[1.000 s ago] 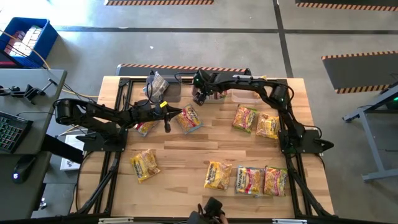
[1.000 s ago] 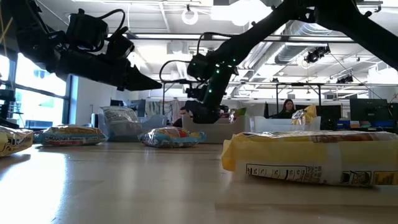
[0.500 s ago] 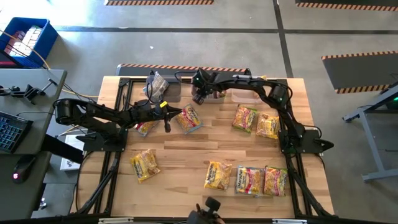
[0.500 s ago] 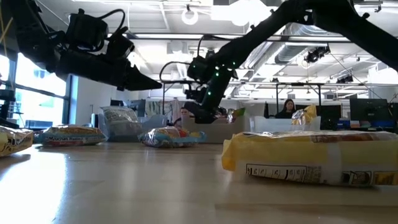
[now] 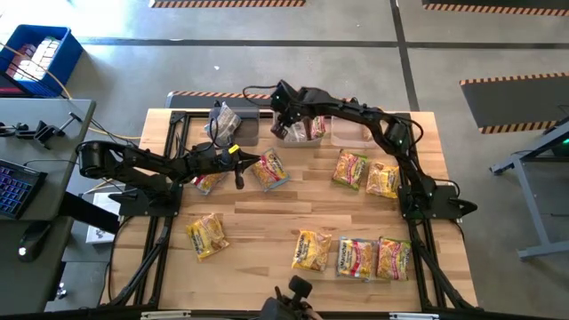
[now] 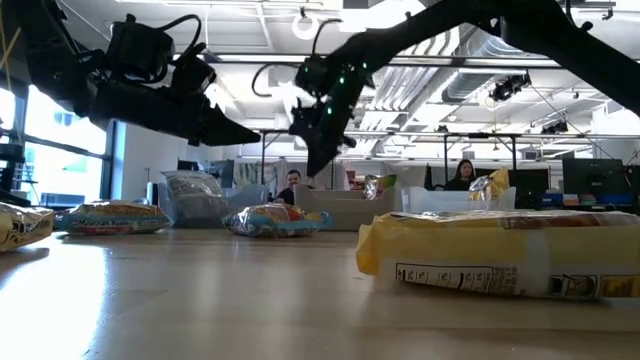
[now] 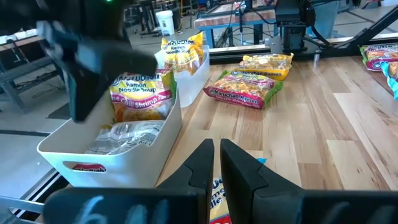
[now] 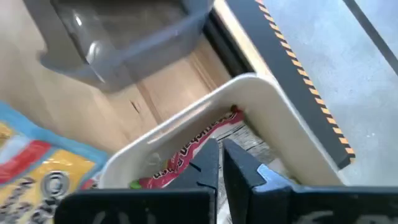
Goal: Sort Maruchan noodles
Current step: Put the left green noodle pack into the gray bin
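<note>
Pictured from above: right tool [image 5: 283, 96] raised over the white bin [image 5: 300, 132] at the counter's [image 5: 267, 222] far edge, fingers pressed together and gripping nothing. Seen past those closed fingers [image 8: 208, 163] in the right wrist view: a red-printed Maruchan packet [image 8: 186, 155] lying inside the white bin, with a grey bin [image 8: 118, 37] just beside it on the wood.

Left tool [image 5: 238, 169] held well above the counter's left half, fingers nearly shut with only a narrow slit between them, empty; directly beneath it in the left wrist view, part of a noodle packet [image 7: 217, 202] flat on the wood, not gripped. Shown in the same view: a shrimp-flavour packet [image 7: 140, 93] standing up in the white bin beside a silvery one [image 7: 124, 134].

Scattered elsewhere across the counter: one packet [image 5: 270, 169] just beside the left tool, two [image 5: 349, 168] near the right arm, one alone [image 5: 206, 235] toward the near left corner, and a row of three [image 5: 354, 256] along the near edge. Visible in the low view beyond the counter: a person [image 6: 464, 172] seated in the room behind.
</note>
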Controlling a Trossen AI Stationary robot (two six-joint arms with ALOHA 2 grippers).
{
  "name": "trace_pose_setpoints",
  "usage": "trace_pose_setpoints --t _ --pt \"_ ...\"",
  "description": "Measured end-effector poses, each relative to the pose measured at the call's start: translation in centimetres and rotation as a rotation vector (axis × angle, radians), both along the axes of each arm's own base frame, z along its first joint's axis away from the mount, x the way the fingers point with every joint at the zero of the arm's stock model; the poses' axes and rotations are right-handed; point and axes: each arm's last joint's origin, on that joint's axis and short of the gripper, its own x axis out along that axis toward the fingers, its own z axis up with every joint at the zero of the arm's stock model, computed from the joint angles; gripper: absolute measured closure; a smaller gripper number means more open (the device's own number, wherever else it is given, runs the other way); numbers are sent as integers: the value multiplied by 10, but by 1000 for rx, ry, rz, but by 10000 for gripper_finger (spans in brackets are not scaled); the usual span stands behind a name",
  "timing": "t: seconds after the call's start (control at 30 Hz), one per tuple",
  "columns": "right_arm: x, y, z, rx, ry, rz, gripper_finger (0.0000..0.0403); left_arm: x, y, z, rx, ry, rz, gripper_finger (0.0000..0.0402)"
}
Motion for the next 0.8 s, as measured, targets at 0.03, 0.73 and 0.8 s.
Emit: trace_pose_setpoints --t 0.03,0.73,0.8 --pt "-1 0 6 4 0 -5 403 0 0 0 0 0 0 383" --pt "-18 5 -62 125 102 -151 190 0 0 0 -2 -2 0 383" --pt "-18 5 -66 119 110 -157 200 1 0 1 -2 -5 1 383"
